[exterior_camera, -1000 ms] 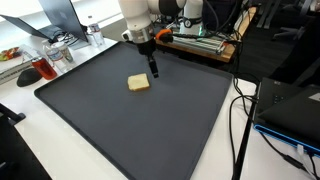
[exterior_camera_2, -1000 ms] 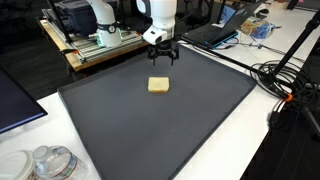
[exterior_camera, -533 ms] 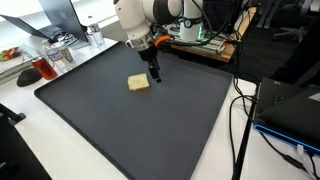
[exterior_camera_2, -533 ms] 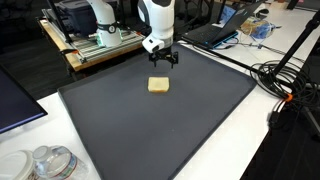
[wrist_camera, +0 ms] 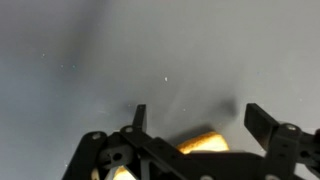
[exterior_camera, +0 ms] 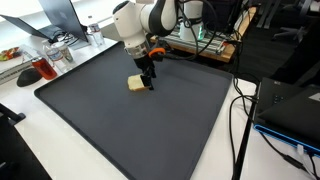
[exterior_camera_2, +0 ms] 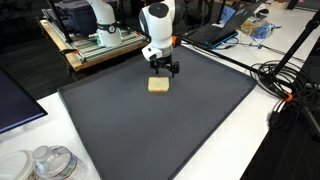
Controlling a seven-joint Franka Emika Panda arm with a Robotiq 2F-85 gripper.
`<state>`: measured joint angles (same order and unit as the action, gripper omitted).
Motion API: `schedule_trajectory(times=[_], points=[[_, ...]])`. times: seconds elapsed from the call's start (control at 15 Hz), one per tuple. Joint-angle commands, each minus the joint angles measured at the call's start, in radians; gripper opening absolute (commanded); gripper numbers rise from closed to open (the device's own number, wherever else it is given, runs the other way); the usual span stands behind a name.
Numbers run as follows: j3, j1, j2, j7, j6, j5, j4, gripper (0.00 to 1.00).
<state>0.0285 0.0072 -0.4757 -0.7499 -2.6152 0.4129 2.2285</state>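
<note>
A small tan block, like a piece of bread or a sponge [exterior_camera: 137, 83], lies on the dark grey mat [exterior_camera: 150, 130] toward its far side; it also shows in the exterior view [exterior_camera_2: 158, 85]. My gripper [exterior_camera: 148, 82] hangs just above its far edge, seen also in the exterior view [exterior_camera_2: 164, 70], with fingers spread and nothing between them. In the wrist view the gripper [wrist_camera: 195, 115] is open and the block [wrist_camera: 200, 141] shows low between the fingers, partly hidden by the gripper body.
A wooden bench with equipment [exterior_camera: 200, 42] stands behind the mat. Clear containers [exterior_camera: 60, 45] and a plate with red food [exterior_camera: 30, 70] sit at one corner. Cables [exterior_camera: 240, 120] run beside the mat, a laptop [exterior_camera_2: 225, 30] and jars [exterior_camera_2: 50, 162] nearby.
The arm has swung and lowered from behind the block to just over it; the block has not moved. The gripper stays open.
</note>
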Motion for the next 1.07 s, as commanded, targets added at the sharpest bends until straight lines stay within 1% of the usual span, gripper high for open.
schedule_trajectory(times=[0.0, 0.13, 0.33, 0.73, 0.93, 1.0], points=[[-0.043, 0.029, -0.024, -0.056, -0.043, 0.006, -0.017, 1.00], [-0.064, 0.031, -0.028, -0.080, -0.058, -0.005, -0.019, 1.00], [-0.085, 0.033, -0.035, -0.081, -0.076, -0.022, -0.023, 1.00], [-0.167, 0.084, -0.048, -0.135, -0.119, -0.110, -0.025, 1.00], [-0.195, 0.104, -0.057, -0.154, -0.128, -0.159, -0.030, 1.00], [-0.205, 0.113, -0.060, -0.163, -0.132, -0.176, -0.031, 0.75]])
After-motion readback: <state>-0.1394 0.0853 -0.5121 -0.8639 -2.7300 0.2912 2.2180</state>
